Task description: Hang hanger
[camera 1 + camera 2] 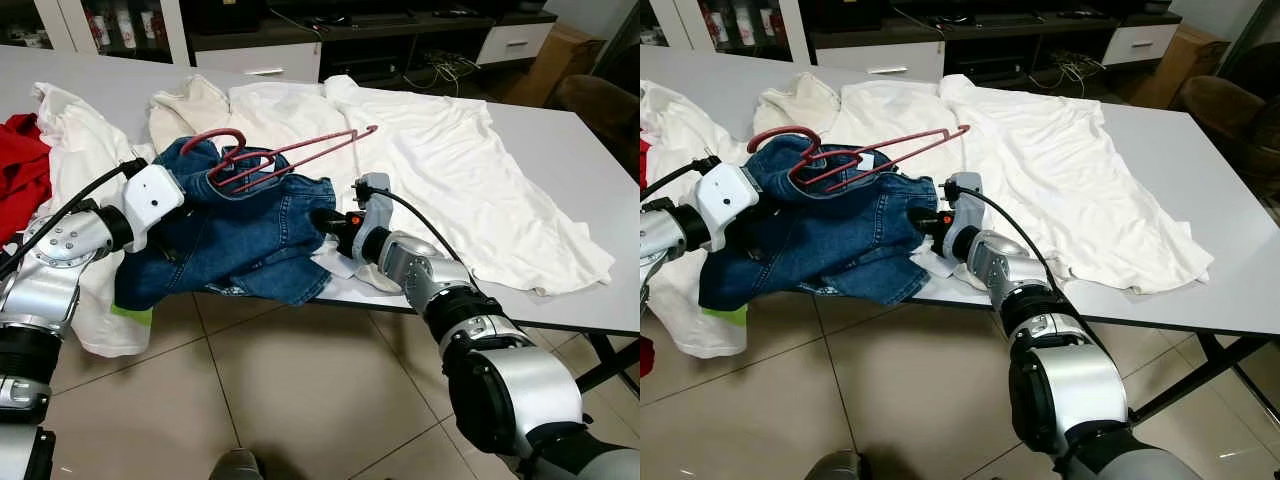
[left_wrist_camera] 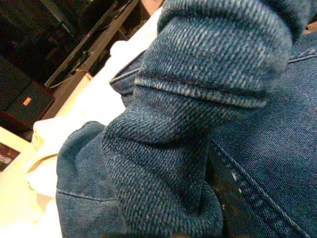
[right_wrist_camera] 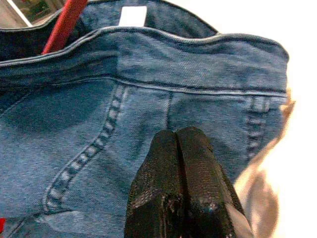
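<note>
Right fingers (image 3: 181, 148) pressed together against jeans (image 1: 230, 235); hanger (image 1: 285, 155) above.

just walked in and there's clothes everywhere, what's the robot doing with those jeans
The robot is working a red hanger into a pair of jeans at the edge of a white table. Its left gripper is buried in the denim on one side; its right gripper, fingers pressed together, is against the waistband on the other. The hanger lies partly inside the jeans, hook sticking up. White shirts are spread across the table behind. Nothing is hung up yet.
</note>
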Robot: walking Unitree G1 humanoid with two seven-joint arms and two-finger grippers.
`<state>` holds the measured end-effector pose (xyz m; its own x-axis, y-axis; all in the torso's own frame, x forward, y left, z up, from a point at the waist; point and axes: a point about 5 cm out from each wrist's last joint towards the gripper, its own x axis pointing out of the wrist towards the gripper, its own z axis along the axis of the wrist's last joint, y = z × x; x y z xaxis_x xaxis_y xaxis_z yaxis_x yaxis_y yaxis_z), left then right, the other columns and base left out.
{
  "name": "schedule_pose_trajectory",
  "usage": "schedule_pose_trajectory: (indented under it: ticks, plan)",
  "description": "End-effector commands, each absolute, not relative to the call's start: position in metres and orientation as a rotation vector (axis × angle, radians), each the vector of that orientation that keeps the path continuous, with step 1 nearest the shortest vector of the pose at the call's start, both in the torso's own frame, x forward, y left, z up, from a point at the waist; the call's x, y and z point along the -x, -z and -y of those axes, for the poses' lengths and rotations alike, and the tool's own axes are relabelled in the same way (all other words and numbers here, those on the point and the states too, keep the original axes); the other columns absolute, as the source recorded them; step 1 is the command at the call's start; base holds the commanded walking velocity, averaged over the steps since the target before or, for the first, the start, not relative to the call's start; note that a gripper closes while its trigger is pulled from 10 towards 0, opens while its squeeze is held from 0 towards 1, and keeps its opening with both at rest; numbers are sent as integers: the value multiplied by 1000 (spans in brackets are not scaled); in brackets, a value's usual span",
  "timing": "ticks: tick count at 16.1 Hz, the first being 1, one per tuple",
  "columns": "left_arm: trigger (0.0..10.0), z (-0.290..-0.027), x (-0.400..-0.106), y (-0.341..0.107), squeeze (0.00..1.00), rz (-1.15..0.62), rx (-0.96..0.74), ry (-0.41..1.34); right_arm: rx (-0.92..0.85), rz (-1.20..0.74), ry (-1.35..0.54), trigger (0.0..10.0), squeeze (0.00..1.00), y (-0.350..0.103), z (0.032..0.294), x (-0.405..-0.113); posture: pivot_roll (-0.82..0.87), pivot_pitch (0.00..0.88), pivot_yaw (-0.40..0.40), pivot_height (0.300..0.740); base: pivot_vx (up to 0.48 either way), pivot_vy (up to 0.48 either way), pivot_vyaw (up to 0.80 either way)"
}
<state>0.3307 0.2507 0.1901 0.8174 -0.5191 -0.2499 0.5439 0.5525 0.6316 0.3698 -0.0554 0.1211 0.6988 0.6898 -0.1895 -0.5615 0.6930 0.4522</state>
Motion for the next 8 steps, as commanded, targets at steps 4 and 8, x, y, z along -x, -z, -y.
schedule_pose_trajectory:
  ticks: [4,8]
  plan:
    - [10000,-245,-335,-198,0,-2,-781,636,-370,-350,-733,0,0,-122,55,-369,140,0,-66,740,0,0,0]
    - [10000,-245,-335,-199,0,9,-782,624,-397,-308,-660,0,0,-129,62,-376,140,0,-66,740,0,0,0]
